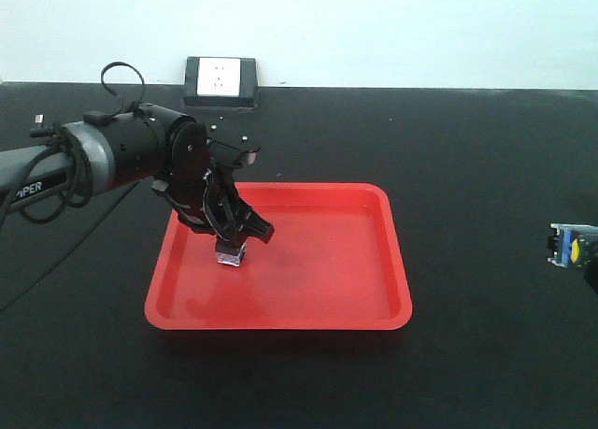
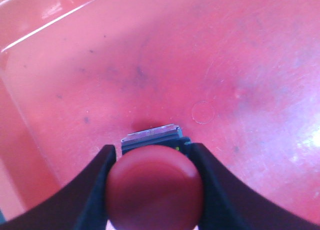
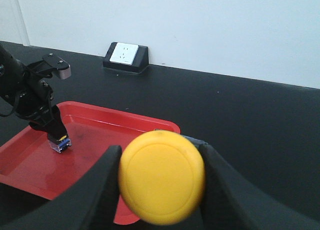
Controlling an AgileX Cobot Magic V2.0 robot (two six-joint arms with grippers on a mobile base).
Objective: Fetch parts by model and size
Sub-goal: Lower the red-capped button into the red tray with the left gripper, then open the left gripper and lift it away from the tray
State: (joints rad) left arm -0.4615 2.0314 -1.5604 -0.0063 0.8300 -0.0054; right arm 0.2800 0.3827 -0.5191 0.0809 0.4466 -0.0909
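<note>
Left end effector held red-capped mushroom push-button switch between its fingers, glossy red plastic tray directly beneath; right end effector gripped yellow-capped mushroom push-button switch, black bench below.

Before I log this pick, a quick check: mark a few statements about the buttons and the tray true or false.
1. The left gripper is shut on the red button. True.
2. The yellow button lies in the tray. False: the right gripper holds it, outside the tray.
3. In the front view, the red button is over the tray's left part. True.
4. A capacitor lies in the tray too. False: nothing but the gripped red button shows in it.
5. The socket box stands in front of the tray. False: it stands behind it, by the wall.
</note>
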